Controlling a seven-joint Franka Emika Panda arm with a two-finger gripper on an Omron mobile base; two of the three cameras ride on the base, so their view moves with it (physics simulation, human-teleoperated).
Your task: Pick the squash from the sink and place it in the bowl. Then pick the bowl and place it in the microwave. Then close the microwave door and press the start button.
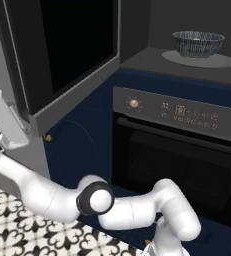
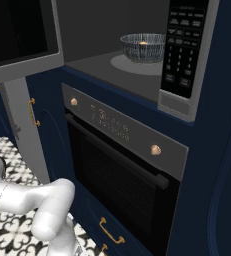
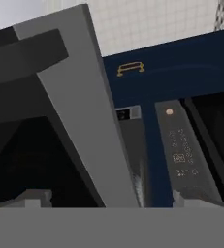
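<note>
Arm: white, nearest the lens in both base views; in the left base view it bends low across the bottom from 5 o'clock and climbs to the hand at 9 o'clock.
Claw (image 3: 106,198): spread wide and released, nothing between its tips; the hand view has one tip at 7 o'clock and the other at 5 o'clock, and the left base view has the fingers on the hand's right side, by the door.
Microwave door (image 1: 67,55): swung open, black glass in a silver-grey border, hanging at 11 o'clock in the left base view; in the hand view its grey edge runs as a tilted slab just ahead of the claw, whether touching cannot be told.
Microwave (image 2: 102,62): cavity open, dark grey inside, with a pale round turntable (image 1: 199,59) on its floor.
Bowl (image 1: 198,43): upright on the turntable inside the cavity, at 1 o'clock in both base views.
Squash (image 2: 143,43): a small tan-orange patch inside the bowl in the right base view; the left base view shows it too, just below the rim.
Keypad (image 2: 184,47): the microwave's black button panel, at 2 o'clock in the right base view.
Oven (image 1: 179,160): black, below the microwave, door shut, one brass knob in the left base view, two in the right.
Floor (image 1: 27,225): black-and-white patterned tiles under the arm.
</note>
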